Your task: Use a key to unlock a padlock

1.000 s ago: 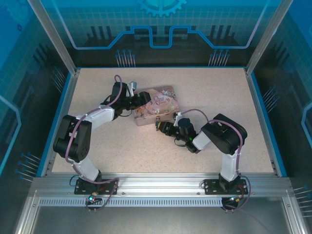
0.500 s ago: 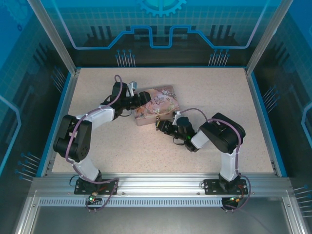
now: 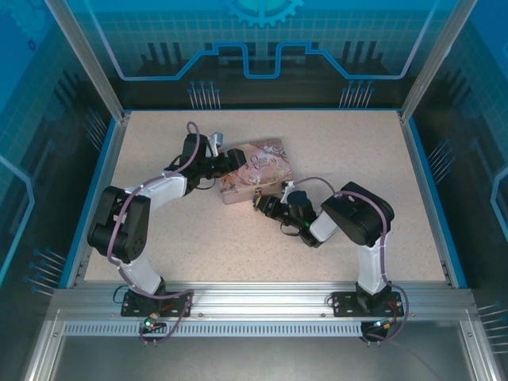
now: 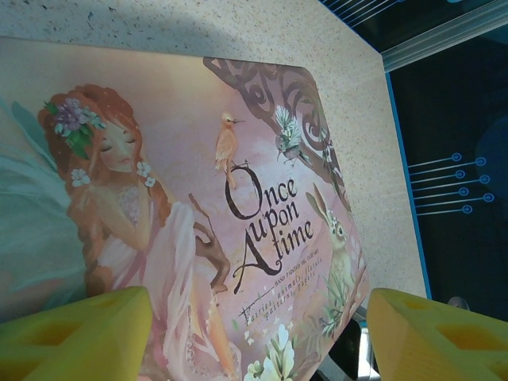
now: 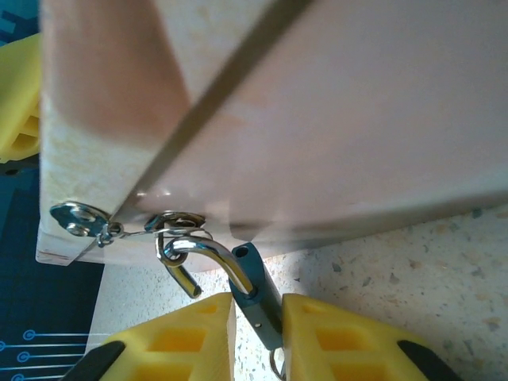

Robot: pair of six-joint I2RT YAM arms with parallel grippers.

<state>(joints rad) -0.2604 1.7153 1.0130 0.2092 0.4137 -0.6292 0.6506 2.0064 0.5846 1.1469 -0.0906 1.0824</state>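
Observation:
In the right wrist view my right gripper (image 5: pixel 258 313) is shut on the small padlock (image 5: pixel 260 308), whose body looks dark bluish here. Its silver shackle (image 5: pixel 208 249) is hooked through the hasp ring (image 5: pixel 181 221) on the pink tin's front wall (image 5: pixel 333 119). One shackle end hangs free of the body, and the hole beside it is bare. A thin metal ring (image 5: pixel 275 366) peeks out under the padlock; the key itself is hidden. My left gripper (image 4: pixel 254 349) is open, its yellow fingers (image 4: pixel 75 333) spread over the tin's illustrated lid (image 4: pixel 198 182).
The tin (image 3: pixel 258 168) lies mid-table in the top view, with my left gripper (image 3: pixel 228 164) at its left end and my right gripper (image 3: pixel 261 204) at its front. Blue rails and frame posts (image 3: pixel 103 79) border the speckled table (image 3: pixel 341 143).
The right arm has crept a little left and toward the tin, still holding the padlock. The left arm and the tin have stayed put.

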